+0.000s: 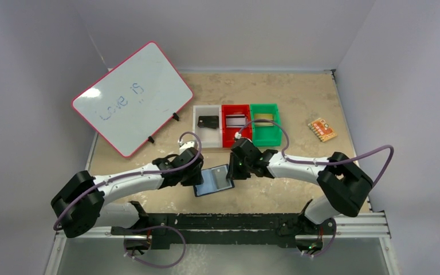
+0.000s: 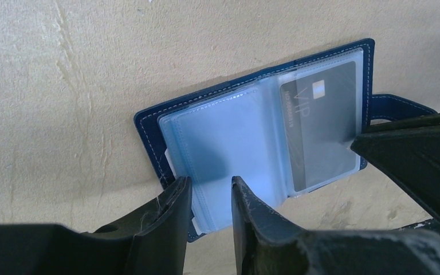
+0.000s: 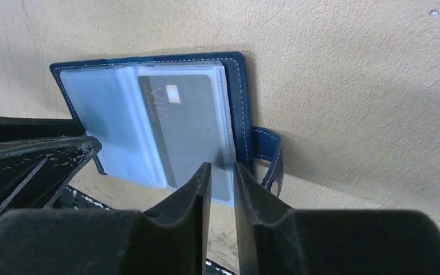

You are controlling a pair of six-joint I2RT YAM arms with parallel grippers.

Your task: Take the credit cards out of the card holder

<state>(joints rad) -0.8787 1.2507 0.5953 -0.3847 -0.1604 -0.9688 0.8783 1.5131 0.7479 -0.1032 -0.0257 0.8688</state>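
The navy-blue card holder (image 1: pixel 213 180) lies open and flat on the table between my two grippers. Its pale blue plastic sleeves face up, and the snap tab (image 3: pixel 269 154) sticks out on the right. One dark grey credit card (image 2: pixel 321 126) marked VIP shows inside the right-hand sleeve. My left gripper (image 2: pixel 211 182) is over the near edge of the left-hand sleeve, fingers apart, the sleeve showing in the gap. My right gripper (image 3: pixel 222 167) is at the near right corner of the card's sleeve (image 3: pixel 189 126), its fingers a narrow gap apart with nothing visibly pinched.
Behind the holder stand a white bin (image 1: pixel 207 109), a red bin (image 1: pixel 236 107) and a green bin (image 1: pixel 264 106), with card-like pieces inside. A whiteboard (image 1: pixel 132 97) leans at the back left. An orange patterned piece (image 1: pixel 322 129) lies at the right. The arms' rail (image 1: pixel 235 223) runs along the near edge.
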